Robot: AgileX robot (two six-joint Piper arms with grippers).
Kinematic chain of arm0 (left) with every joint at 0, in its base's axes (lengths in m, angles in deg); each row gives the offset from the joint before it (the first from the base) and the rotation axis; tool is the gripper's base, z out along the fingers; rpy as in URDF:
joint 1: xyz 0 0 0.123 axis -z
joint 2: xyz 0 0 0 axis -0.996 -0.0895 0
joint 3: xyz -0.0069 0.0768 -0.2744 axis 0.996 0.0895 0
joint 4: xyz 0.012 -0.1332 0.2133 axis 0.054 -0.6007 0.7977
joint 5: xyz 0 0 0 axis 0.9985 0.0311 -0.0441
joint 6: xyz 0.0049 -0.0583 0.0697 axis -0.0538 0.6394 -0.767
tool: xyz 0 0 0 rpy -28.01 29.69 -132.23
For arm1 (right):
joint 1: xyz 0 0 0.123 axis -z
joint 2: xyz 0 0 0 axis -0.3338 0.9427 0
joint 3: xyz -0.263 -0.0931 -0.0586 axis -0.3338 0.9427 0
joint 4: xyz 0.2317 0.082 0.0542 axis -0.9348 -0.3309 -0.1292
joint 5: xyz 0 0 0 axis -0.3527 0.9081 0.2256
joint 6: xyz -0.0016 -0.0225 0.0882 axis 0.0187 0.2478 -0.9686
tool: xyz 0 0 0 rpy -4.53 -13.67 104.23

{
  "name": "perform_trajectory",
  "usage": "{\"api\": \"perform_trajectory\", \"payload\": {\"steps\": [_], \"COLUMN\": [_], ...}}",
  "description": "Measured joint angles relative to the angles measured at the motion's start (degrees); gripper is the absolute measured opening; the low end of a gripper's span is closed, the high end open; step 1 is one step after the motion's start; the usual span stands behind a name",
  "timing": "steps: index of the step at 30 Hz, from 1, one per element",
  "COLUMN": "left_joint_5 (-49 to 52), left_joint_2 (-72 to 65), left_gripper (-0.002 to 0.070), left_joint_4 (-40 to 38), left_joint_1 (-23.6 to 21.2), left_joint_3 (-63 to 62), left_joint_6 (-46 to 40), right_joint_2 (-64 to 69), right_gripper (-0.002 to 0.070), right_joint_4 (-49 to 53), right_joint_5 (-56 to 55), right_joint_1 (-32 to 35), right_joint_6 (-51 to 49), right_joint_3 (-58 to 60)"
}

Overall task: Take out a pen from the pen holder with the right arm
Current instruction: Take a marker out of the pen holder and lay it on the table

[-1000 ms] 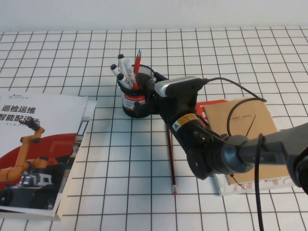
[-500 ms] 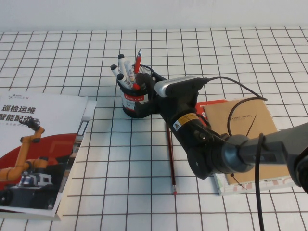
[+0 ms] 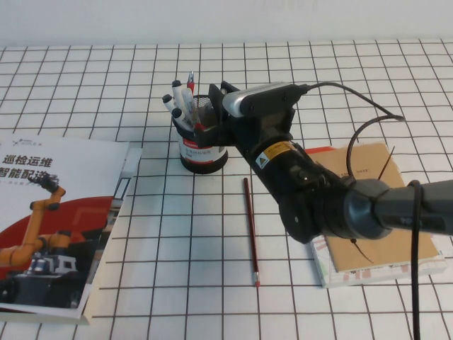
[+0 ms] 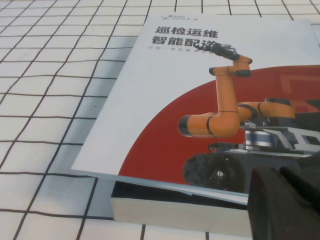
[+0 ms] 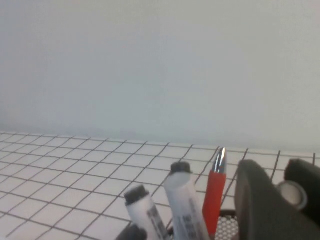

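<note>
High view first: finds the right gripper (image 3: 211,113) moved from beside the pen holder (image 3: 205,164) to over its rim, toward the desk's far edge, jaws drawn in from wide. Looks pinched on a white-ended pen (image 5: 292,194) in right wrist view, so ready for lifting. Places the left gripper (image 4: 285,205) over the booklet (image 4: 165,100), near-left corner; reads "巡检运维" there. Cannot read the holder's red label (image 3: 202,150).

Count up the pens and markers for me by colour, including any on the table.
White markers, dark caps, in the pen holder: 3
Red pen in the holder: 1
Pale-ended pen gripped by the right end effector above the holder: 1
Dark red pen lying on the table: 1
Total: 6
Left end effector hovers by the brochure.
</note>
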Motion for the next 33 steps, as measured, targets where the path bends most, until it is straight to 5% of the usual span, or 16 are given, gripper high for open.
{"api": "perform_trajectory", "payload": {"steps": [21, 33], "left_joint_5": [0.0, 0.0], "left_joint_2": [0.0, 0.0], "left_gripper": [-0.0003, -0.0003], "left_joint_4": [0.0, 0.0], "left_joint_1": [0.0, 0.0], "left_joint_3": [0.0, 0.0], "left_joint_6": [0.0, 0.0], "right_joint_2": [-28.3, -36.6], "right_gripper": [0.0081, 0.0081], "right_joint_4": [0.0, -4.9], "right_joint_5": [28.5, 79.5], "right_joint_1": [0.1, 0.8], "right_joint_6": [11.7, 5.1], "right_joint_3": [0.1, -5.5]}}
